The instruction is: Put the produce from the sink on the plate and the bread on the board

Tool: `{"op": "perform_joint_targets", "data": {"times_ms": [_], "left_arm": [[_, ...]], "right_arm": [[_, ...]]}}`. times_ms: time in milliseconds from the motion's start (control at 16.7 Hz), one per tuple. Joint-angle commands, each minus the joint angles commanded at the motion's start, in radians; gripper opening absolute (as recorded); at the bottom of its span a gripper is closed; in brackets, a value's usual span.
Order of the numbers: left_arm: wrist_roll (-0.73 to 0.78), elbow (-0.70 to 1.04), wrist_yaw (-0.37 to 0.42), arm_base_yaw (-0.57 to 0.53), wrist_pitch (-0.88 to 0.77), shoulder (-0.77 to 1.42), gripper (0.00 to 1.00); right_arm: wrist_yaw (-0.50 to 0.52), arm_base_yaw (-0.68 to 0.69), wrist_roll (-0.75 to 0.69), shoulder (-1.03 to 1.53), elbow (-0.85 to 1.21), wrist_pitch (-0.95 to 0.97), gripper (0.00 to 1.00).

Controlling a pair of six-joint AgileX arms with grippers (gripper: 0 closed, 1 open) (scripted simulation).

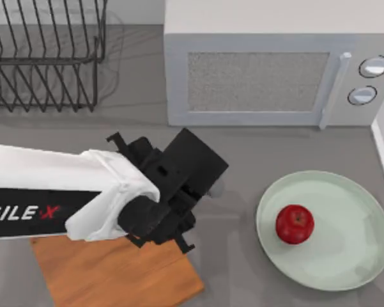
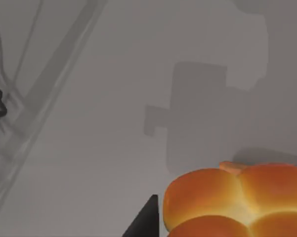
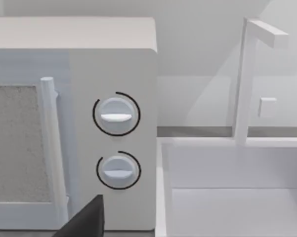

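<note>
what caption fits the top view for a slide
Left arm's gripper over the wooden board's upper edge, apple already resting on the pale green plate, microwave behind.

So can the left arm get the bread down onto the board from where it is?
Probably yes. The left gripper hangs over the counter just past the board's far edge, with the bread close under the wrist camera. Nothing stands on the visible part of the board, so a short move back looks free.
</note>
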Motion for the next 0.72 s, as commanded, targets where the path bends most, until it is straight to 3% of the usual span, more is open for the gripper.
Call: {"op": "perform_joint_targets", "data": {"times_ms": [420, 720], "left_arm": [[-0.412, -0.176, -0.296, -0.249, 0.184, -0.002, 0.0], [-0.685, -0.295, -0.465, -0.391, 0.315, 0.006, 0.0]], "right_arm": [[0.0, 0.0, 0.0, 0.0, 0.0, 0.0, 1.0], [0.0, 0.0, 0.0, 0.0, 0.0, 0.0, 1.0]]}}
